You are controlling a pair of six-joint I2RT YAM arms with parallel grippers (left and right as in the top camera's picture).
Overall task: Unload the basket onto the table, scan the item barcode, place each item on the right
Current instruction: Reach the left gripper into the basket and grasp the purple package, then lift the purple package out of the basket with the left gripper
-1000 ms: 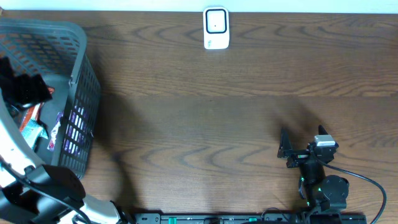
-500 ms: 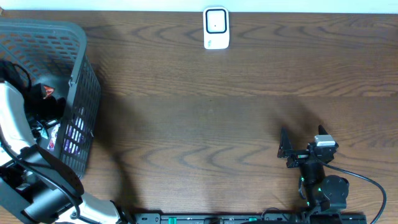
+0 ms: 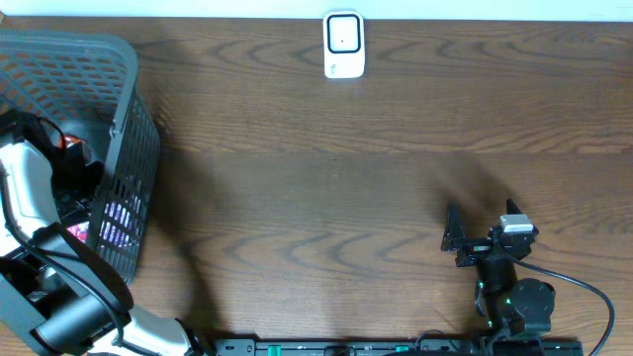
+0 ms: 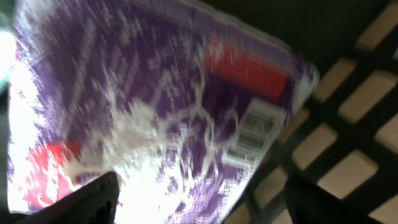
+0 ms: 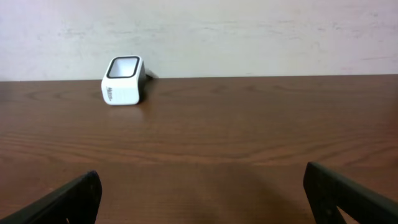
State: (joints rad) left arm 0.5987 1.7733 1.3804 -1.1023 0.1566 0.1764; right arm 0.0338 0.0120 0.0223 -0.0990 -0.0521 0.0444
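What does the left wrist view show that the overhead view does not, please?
Only the left wrist view shows the barcode on the purple packet, a white label beside a red patch, close up. Of the two, only the overhead view shows the white scanner at the far edge of the table, the right gripper with jaws open, and the left arm reaching into the basket. Both share the basket's mesh and purple packaging inside it.
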